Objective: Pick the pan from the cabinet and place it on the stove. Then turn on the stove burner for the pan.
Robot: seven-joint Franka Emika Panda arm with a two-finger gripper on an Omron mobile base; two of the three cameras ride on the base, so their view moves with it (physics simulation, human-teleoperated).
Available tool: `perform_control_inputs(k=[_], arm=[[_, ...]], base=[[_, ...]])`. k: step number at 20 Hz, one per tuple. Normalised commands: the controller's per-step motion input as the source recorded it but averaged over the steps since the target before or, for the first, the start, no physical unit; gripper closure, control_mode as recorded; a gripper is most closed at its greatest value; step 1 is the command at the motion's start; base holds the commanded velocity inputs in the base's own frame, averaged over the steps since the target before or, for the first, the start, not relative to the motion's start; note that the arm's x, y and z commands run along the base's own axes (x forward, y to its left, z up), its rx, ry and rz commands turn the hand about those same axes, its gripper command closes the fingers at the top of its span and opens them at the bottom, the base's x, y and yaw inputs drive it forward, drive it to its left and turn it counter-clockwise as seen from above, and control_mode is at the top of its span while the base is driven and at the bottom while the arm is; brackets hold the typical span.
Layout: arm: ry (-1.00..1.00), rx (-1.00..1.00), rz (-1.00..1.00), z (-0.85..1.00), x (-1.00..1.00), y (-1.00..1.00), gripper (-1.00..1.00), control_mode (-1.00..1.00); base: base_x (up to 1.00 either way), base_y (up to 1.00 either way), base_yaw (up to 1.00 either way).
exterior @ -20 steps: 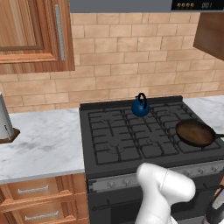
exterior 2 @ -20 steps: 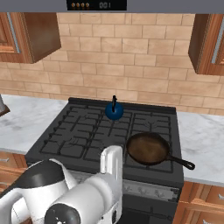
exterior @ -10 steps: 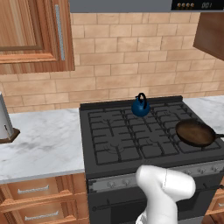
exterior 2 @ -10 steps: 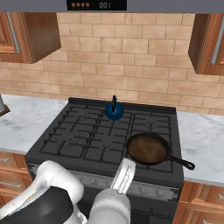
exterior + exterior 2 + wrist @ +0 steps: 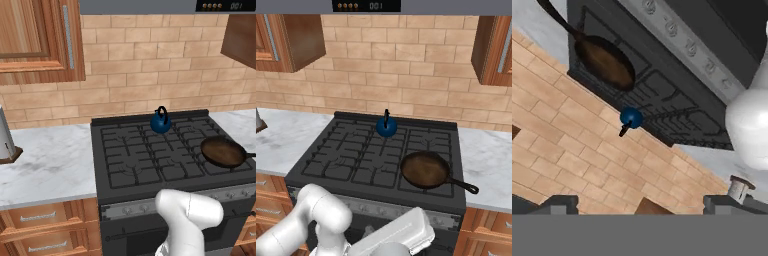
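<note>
fingers (image 5: 640, 202): spread apart, empty, tips at 7 and 5 o'clock in hand view | pan (image 5: 425, 169): already on stove (image 5: 135, 160), at 4 o'clock from kettle (image 5: 386, 127), handle toward 4 o'clock | step: burner on | advice: pick the knob (image 5: 442, 222) matching the pan's burner, approach square, pinch, then twist.

Home kitchen: black gas stove (image 5: 150, 160) with front knob strip, marble countertop (image 5: 50, 165) on both sides, tan brick backsplash (image 5: 406, 75), reddish wood wall cabinet (image 5: 35, 40) above, drawers (image 5: 40, 220) under the countertop's front edge.
</note>
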Motion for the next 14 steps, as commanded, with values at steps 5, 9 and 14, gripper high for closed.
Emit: perform_control_inputs(k=[5,9,14], arm=[[-0.01,0.48,-0.1,-0.18,0.2,0.01,-1.0,-1.0],[0.01,0.05,0.0,-0.11,0.04,0.0,-1.0,-1.0],[0.0,0.0,0.0,-0.27,0.34,-0.13,-1.0,-1.0]], base=[[0.0,0.0,0.0],[0.0,0.0,0.0],[0.0,0.0,0.0]])
